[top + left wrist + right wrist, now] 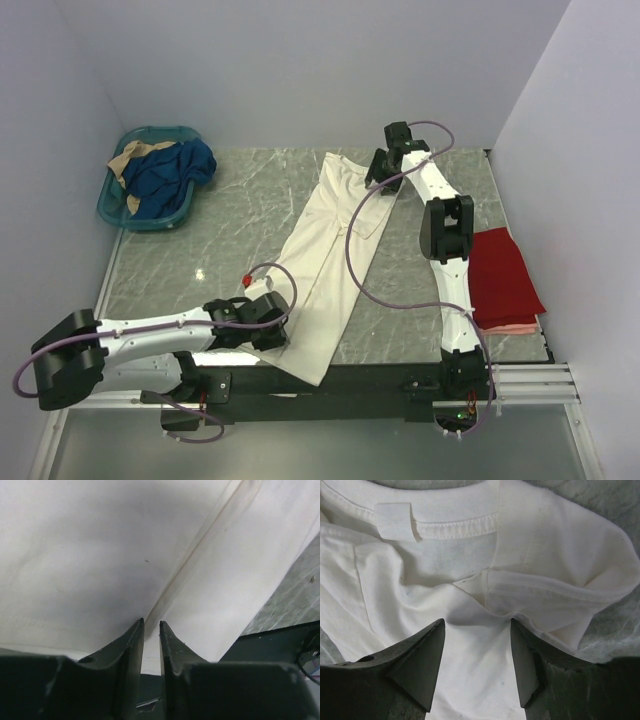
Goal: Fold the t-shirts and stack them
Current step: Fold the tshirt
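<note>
while the left jaws open just above the hem of the cream-white t-shirt (320,262), the right jaws gape with its collar (455,530) just ahead; close there, then lift both ends level.

Only a thin near edge of the pink t-shirt (505,327) shows; the red t-shirt (505,275) on top hides the rest. The left gripper (272,337) covers part of the near hem of the cream t-shirt (335,230), and both wrist views crop that shirt.
</note>
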You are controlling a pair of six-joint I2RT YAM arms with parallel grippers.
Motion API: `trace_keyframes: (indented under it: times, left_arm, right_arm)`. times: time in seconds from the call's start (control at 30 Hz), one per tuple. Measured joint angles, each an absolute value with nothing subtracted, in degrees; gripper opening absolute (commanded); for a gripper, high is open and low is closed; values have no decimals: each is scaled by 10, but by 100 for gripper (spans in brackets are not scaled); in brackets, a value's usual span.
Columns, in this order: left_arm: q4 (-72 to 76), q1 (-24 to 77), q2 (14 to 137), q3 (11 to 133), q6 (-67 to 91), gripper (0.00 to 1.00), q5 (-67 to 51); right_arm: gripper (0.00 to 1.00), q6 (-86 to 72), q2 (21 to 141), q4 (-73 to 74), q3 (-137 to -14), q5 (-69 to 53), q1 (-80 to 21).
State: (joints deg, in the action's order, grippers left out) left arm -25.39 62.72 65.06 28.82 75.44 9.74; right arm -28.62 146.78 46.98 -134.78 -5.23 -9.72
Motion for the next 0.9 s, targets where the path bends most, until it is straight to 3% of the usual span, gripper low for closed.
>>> trace_keyframes:
  times: [0.27, 0.57, 0.9]
  left_arm:
    - [-296, 625, 623, 321, 712, 37, 129]
    - [-249, 556, 718, 367, 615, 35, 120]
    - [-210, 555, 775, 369, 579, 30, 72]
  right_arm:
    - [63, -287, 1406, 460, -1275, -29, -98]
    - [62, -311, 1237, 404, -1065, -4, -137]
    - [62, -325, 1252, 389, -1001, 1, -165]
